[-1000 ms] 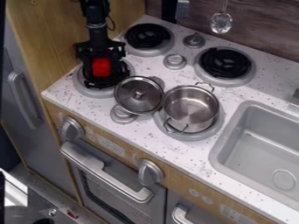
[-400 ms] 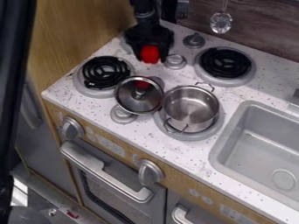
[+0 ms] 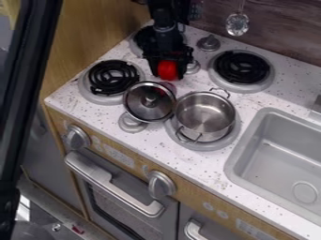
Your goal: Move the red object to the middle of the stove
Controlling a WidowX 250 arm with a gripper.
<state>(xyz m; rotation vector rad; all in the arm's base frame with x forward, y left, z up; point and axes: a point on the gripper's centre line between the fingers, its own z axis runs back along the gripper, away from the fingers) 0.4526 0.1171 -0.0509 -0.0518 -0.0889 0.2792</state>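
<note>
- Red object (image 3: 167, 71): low between the tips of the black gripper (image 3: 168, 69), near the middle of the stove (image 3: 113, 111), behind the metal lid (image 3: 149, 101).
- Steel pot (image 3: 204, 116): uncovered on the front right burner (image 3: 207, 146), its shiny metal floor visible; the lid is just beside it, to the left.
- Gray sink (image 3: 268, 157): at right, a round drain (image 3: 305, 192) in its floor.
- Gripper: pointing down, fingers parted by the red object's width, pinching it.

Two-handled metal pot (image 3: 203, 117): near the front edge of the surface (image 3: 201, 164) — metal lid (image 3: 149, 99) beside it, toward the left corner. Gray sink (image 3: 234, 152): recessed right of the pot. Utensil (image 3: 237, 24): suspended beyond the back edge — transparent head.
</note>
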